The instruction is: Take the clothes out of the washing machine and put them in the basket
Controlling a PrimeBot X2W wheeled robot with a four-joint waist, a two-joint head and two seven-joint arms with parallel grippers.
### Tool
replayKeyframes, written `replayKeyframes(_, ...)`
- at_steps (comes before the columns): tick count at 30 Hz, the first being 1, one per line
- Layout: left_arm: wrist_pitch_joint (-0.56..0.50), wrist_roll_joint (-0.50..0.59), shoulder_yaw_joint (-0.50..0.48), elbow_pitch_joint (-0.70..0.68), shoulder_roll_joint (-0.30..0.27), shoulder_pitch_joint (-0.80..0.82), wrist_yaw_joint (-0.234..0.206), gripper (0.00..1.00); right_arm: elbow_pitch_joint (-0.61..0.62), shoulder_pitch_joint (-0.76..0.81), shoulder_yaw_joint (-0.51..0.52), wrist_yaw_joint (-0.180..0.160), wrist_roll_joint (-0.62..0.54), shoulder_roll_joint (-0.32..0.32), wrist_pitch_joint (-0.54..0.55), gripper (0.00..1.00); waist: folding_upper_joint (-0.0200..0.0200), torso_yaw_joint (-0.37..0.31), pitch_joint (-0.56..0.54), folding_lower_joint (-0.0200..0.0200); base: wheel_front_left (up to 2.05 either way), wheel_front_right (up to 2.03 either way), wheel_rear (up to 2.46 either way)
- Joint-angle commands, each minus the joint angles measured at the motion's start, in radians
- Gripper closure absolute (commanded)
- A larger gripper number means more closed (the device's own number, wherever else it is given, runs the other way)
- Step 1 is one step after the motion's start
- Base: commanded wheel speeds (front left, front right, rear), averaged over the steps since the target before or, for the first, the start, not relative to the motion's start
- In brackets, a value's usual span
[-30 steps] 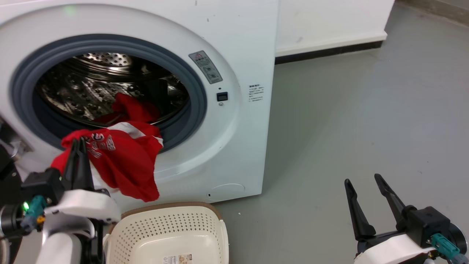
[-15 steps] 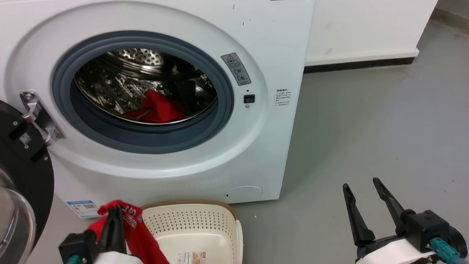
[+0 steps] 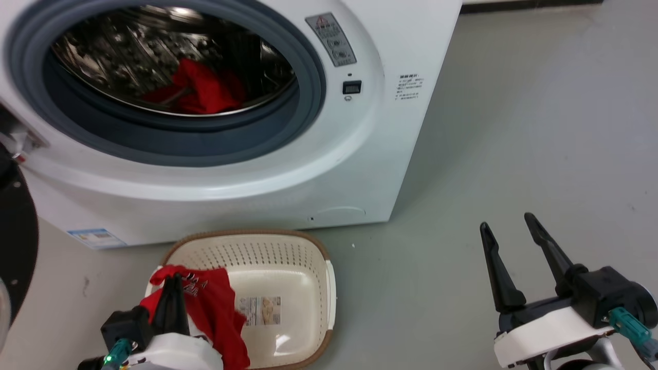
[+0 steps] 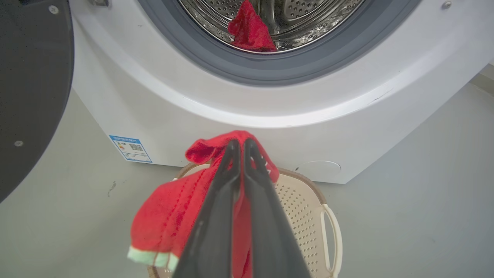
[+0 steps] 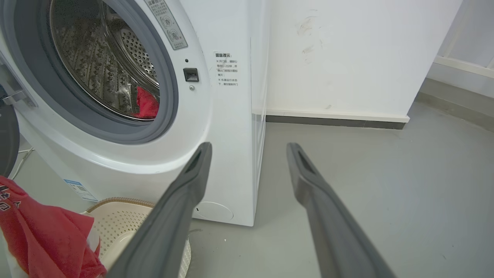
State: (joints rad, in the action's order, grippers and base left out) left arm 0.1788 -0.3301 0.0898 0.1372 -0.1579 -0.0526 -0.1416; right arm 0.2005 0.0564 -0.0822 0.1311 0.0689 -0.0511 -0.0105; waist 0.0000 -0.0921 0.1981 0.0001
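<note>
One red garment (image 3: 218, 308) with white lettering hung pinched in my left gripper (image 4: 239, 146), jaws closed tight on a fold of the cloth. It dangled over the left side of the basket (image 3: 288, 252); I couldn't tell whether its lower end touched the basket's bottom. In the left wrist view, a pale trim edge showed at the cloth's low end. The basket, cream with a brown rim and perforated walls, sat on the floor (image 3: 514, 128) just in front of the washing machine (image 3: 360, 169), with a label sticker (image 3: 261, 311) on its bottom beside the hanging cloth. A second red garment (image 3: 198, 90) lay bunched low inside the steel drum (image 3: 128, 46), behind the grey rubber ring (image 3: 308, 82). The door (image 4: 31, 77) stood open, swung out to the left, its dark inner face toward me. A small blue sticker (image 3: 95, 237) sat low on the machine's front, on the left. My right gripper (image 3: 506, 222) hovered at lower right over grey floor, well apart from basket and machine, jaws spread wide and holding nothing. In the right wrist view, a white wall (image 5: 347, 58) with dark skirting stood beyond the machine's right side.
</note>
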Motion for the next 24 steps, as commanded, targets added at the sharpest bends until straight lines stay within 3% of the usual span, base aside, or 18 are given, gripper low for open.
replayKeyframes(1, 0.01, 0.005, 0.005, 0.018, 0.003, 0.035, 0.001, 1.0, 0.003, -0.024, -0.004, -0.001, -0.004, 0.002, -0.008, 0.0, 0.0, -0.011, 0.069, -0.0001, 0.0, 0.0, 0.0)
replayKeyframes(17, 0.073, -0.011, -0.028, 0.356, -0.008, 0.31, 0.016, 1.0, -0.006, -0.189, -0.039, -0.001, 0.008, 0.002, -0.052, 0.0, 0.0, -0.07, 0.419, -0.0001, 0.0, 0.0, 0.0)
replayKeyframes(24, 0.085, -0.018, -0.052, 0.527, -0.01, 0.423, 0.032, 1.0, -0.029, -0.24, -0.052, -0.001, 0.019, 0.002, -0.08, 0.0, 0.0, -0.092, 0.515, -0.0001, 0.0, 0.0, 0.0)
